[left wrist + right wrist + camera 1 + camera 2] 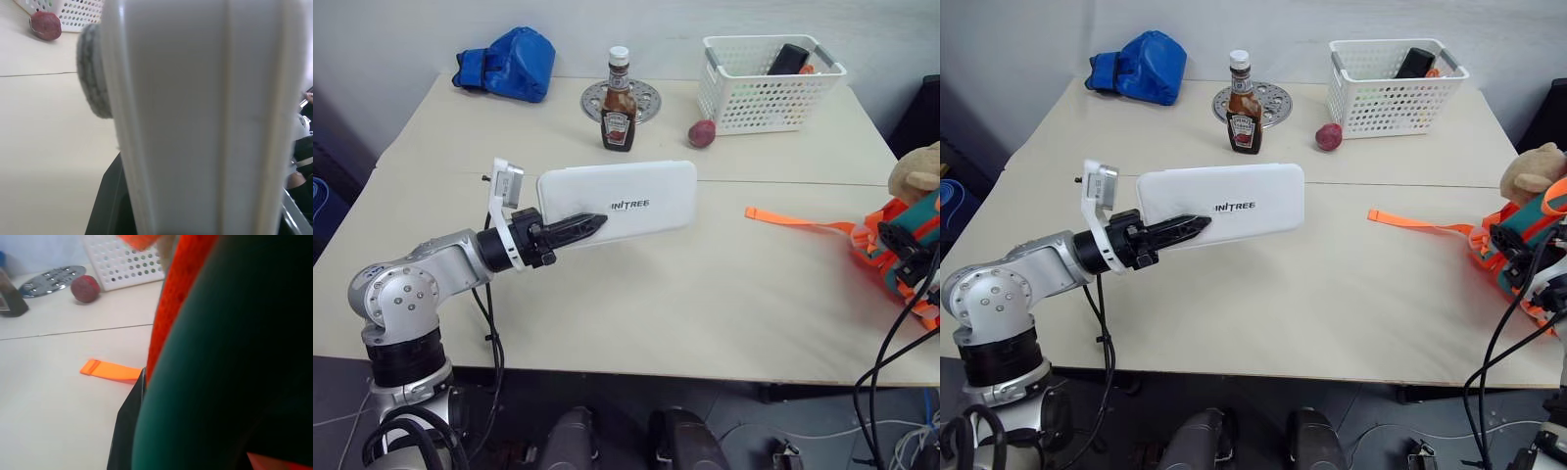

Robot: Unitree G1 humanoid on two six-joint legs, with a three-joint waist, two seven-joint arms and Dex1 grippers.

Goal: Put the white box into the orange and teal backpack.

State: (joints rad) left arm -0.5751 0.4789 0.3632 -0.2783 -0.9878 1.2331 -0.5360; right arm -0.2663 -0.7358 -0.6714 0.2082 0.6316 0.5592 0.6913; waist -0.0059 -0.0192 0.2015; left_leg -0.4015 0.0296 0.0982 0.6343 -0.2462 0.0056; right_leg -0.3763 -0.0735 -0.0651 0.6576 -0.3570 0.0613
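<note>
Your left jaws (pixel 576 231) sit nearest you, over the near left of the surface (pixel 705 294), partly closed on one short end of the box (pixel 619 201). The box is lifted off the surface and held lengthwise toward the right, its lettered face turned your way. In the left wrist view the box's edge (pixel 195 122) fills most of the frame, right up against the camera.

At the right edge of the surface lies the backpack (pixel 1518 259), orange with teal padding, a tan plush toy (pixel 1531 172) on top of it. One orange strap (pixel 1410 221) trails out flat across the surface toward the middle. Your right jaws are down at the backpack; in the right wrist view its teal and orange fabric (pixel 225 372) presses close against one black finger (pixel 128 431), but you cannot tell from that whether the jaws are closed or gripping the fabric. The box and the backpack are well apart, with bare surface between them.

Farther back stand a ketchup bottle (pixel 619 103) with a round metal disc (pixel 642 98) just behind it, and a red fruit (pixel 702 133) beside a white basket (pixel 769 88). A blue boxing glove lies at the far left corner.
</note>
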